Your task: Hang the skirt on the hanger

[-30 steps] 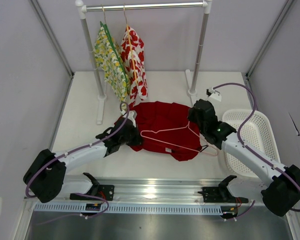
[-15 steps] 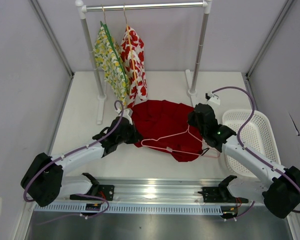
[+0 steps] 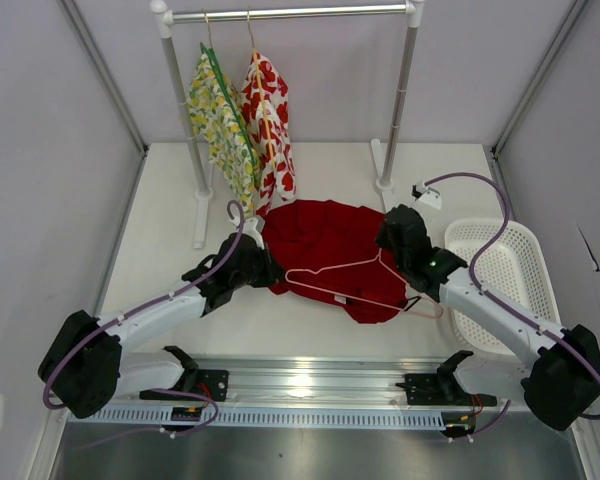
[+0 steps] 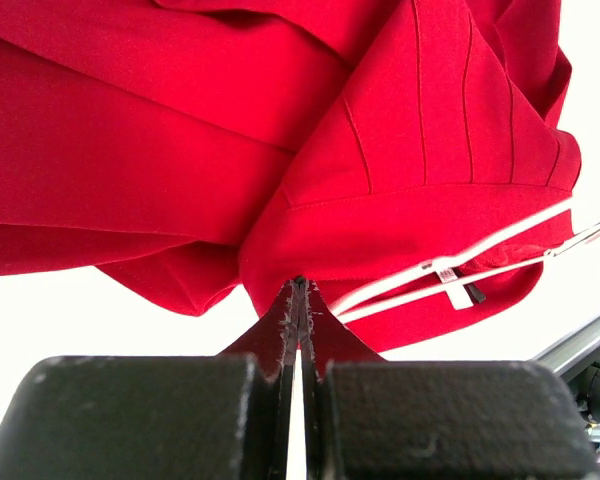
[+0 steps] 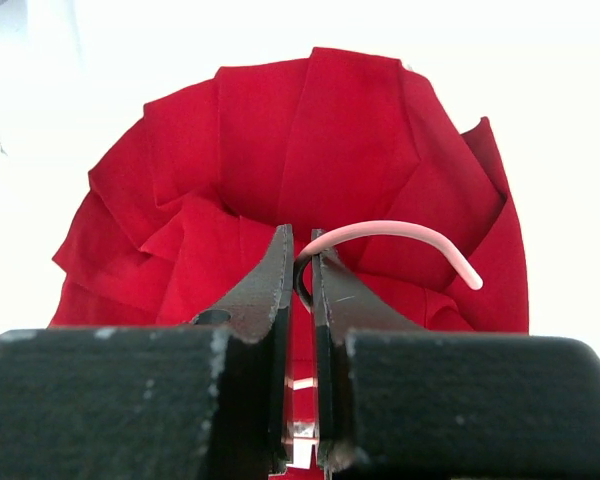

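Skirt [image 3: 325, 238]: deep red, plain, lying crumpled in folds at the centre of the counter [image 3: 165, 225], not on any hanger.

Hanger [image 5: 390, 226]: pale pink wire, lying across the near half of the skirt in the top view. One corner points to 9 o'clock and the hook end to 2 o'clock. Its corner at 4 o'clock reaches past the skirt's hem, near the basket [image 3: 520, 270]. Whether the wire rests fully on the cloth or is lifted slightly cannot be determined.

Left end effector [image 4: 298, 300]: at the skirt's 8 o'clock edge. The wrist view shows the fingers pressed together with a pinch of red cloth between their tips.

Right end effector [image 5: 300, 250]: at the skirt's 2 o'clock edge. The fingers are clamped on the hanger wire just below the curved hook, which arcs out over the red cloth to 3 o'clock.

Surroundings: a garment rack [image 3: 290, 14] stands at 12 o'clock from the skirt. It carries a yellow-green floral garment [image 3: 220, 125] and, beside it at 3 o'clock, a white garment with red flowers [image 3: 270, 120]. The hems of both hang just beyond the skirt's far edge. The white basket sits on the counter at 3 o'clock from the skirt, partly under the right arm.
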Tool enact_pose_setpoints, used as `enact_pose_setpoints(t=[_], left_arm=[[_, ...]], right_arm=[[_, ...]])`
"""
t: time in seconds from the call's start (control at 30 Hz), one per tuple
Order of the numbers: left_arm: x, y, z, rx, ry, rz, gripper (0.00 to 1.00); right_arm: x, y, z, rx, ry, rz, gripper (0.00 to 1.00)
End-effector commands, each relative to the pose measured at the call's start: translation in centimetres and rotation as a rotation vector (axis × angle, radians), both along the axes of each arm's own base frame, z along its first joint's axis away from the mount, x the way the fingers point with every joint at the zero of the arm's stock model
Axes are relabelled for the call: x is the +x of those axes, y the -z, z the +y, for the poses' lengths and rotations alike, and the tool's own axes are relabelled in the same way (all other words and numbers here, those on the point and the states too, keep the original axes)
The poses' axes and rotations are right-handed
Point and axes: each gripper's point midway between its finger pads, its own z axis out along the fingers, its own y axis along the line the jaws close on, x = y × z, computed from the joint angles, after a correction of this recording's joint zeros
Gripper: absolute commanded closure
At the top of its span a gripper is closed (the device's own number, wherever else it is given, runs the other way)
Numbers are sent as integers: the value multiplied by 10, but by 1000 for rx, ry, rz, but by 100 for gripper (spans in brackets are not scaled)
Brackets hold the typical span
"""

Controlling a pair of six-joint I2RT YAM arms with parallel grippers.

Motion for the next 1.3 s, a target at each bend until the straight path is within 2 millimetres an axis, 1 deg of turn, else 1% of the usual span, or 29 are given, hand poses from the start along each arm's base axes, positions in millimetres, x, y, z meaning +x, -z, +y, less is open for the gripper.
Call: enact_pose_setpoints(t=[0.0, 0.1, 0.13, 0.2, 0.27, 0.37, 0.67, 0.77, 0.93, 0.97, 1.07, 1.27], left_arm=[[2, -9, -3, -43, 2, -17, 100], [3, -12, -4, -48, 5, -20, 100], [5, -17, -6, -63, 5, -38, 100], [7, -20, -9, -69, 11, -47, 100], [8, -19, -9, -68, 12, -44, 100], [9, -21, -11, -76, 17, -46, 100], [4, -28, -14, -84, 50, -50, 100], [3, -30, -16, -87, 62, -58, 100], [1, -30, -19, -84, 73, -58, 100], [-2, -26, -17, -70, 78, -38, 100], [-3, -24, -16, -61, 76, -33, 100], [-3, -20, -19, -57, 84, -23, 100]], right_arm=[[9, -9, -11, -41, 69, -53, 100], [10, -10, -10, -57, 77, -64, 100], [9, -10, -8, -61, 75, -67, 100], [9, -12, -7, -66, 84, -81, 100], [7, -12, -3, -68, 76, -87, 100], [6, -13, -3, -85, 91, -96, 100], [11, -11, -1, -82, 112, -93, 100], [14, -15, -2, -83, 132, -99, 100], [17, -22, -3, -63, 165, -123, 100], [18, -23, -4, -59, 172, -127, 100], [20, -29, -2, -36, 179, -141, 100], [21, -29, 5, 1, 177, -147, 100]])
